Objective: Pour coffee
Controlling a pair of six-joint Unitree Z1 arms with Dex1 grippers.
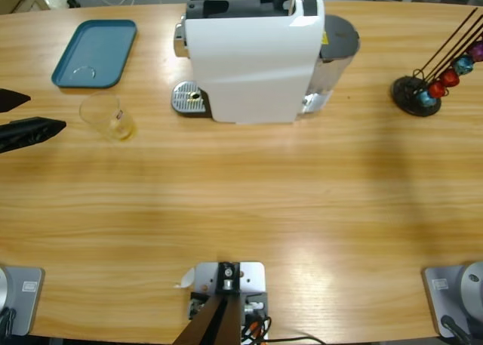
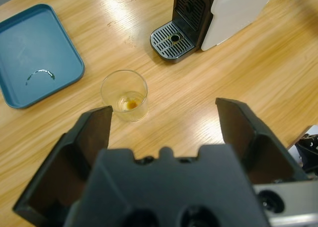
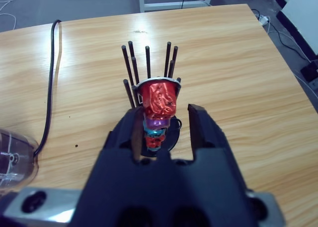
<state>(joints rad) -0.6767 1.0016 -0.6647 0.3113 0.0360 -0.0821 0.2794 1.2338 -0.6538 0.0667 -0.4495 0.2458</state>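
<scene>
Left pincer [image 2: 164,120] gapes wide, empty, near the round clear glass tumbler [image 2: 124,95]; right pincer [image 3: 165,120] parted.

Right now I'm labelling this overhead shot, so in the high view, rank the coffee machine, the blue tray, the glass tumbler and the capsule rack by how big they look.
1. coffee machine, by far the largest.
2. blue tray.
3. capsule rack, though the rack is cut off by the picture's edge.
4. glass tumbler.
</scene>
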